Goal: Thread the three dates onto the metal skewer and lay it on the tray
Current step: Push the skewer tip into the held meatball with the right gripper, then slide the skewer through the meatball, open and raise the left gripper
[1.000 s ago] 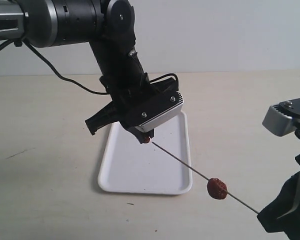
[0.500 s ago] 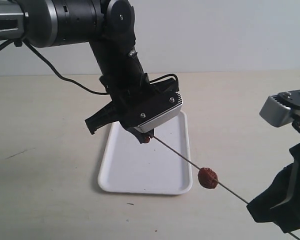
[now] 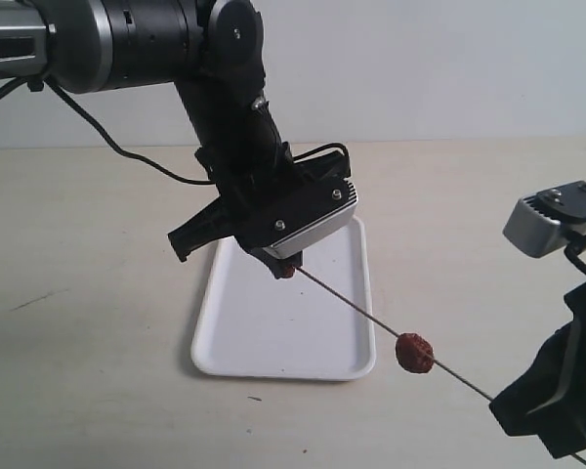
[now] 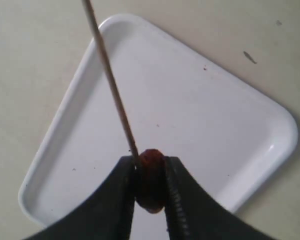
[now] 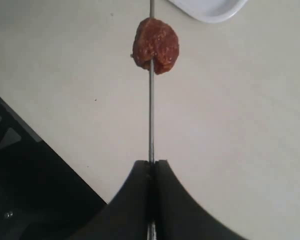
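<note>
Item one: your left gripper [image 4: 150, 165], centre of the exterior frame over the tray [image 3: 236, 337], pinches the first date [image 4: 151, 182] — the tip of the metal skewer [image 3: 366, 315] meets it there. Item two: your right gripper [image 5: 151, 165], lower right, is pressed together on the rod's other end. Item three: the second date [image 3: 414, 353], threaded mid-rod, hangs just off the tray's lower-right corner.

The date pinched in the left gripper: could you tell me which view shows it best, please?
The left wrist view: the date sits close up, clamped in the left gripper, the metal skewer meeting it. The exterior view shows only a red sliver beneath the gripper; the right wrist view misses it.
</note>
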You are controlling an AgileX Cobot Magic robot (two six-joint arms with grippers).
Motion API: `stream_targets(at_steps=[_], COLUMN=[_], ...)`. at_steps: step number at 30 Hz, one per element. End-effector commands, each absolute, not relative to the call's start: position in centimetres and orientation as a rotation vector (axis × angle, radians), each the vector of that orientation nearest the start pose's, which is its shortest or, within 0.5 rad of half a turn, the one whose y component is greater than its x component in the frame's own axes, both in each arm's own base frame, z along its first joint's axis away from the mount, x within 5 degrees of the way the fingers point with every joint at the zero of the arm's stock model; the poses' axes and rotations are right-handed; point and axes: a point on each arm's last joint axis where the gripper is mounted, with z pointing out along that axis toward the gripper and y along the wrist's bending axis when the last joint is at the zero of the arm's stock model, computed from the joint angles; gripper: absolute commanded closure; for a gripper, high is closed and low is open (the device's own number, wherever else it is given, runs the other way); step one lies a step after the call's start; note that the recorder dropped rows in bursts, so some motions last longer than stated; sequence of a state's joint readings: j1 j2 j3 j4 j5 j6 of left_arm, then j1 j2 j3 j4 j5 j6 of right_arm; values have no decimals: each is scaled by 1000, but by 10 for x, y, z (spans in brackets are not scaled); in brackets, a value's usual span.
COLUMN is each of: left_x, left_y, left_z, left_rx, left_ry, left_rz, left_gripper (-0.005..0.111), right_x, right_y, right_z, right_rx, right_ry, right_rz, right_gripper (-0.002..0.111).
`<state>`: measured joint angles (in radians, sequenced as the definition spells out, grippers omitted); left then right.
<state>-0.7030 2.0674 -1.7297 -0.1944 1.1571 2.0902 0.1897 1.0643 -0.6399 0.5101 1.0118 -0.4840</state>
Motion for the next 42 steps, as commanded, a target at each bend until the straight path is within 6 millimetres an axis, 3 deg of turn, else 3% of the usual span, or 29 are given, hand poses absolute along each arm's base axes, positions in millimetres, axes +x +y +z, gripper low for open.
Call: stream_targets(at_steps=[1, 15, 27, 42], left_x=[317, 316, 309, 305], left_y=[-293, -294, -301, -310], left_z=[228, 228, 229, 233], left_rx=[-3330, -3332, -3349, -3413], left_ry=[-690, -679, -661, -760], left_rz=[64, 63, 86, 212], left_gripper=[85, 85, 85, 85], right_x=[162, 176, 209, 232], right_y=[68, 75, 81, 86], right_z=[244, 236, 250, 230], right_rx=[-601, -628, -623, -579], right_ry=[2729, 2702, 2659, 2649], right_rz=[591, 659, 639, 660], right_gripper=[108, 108, 108, 108])
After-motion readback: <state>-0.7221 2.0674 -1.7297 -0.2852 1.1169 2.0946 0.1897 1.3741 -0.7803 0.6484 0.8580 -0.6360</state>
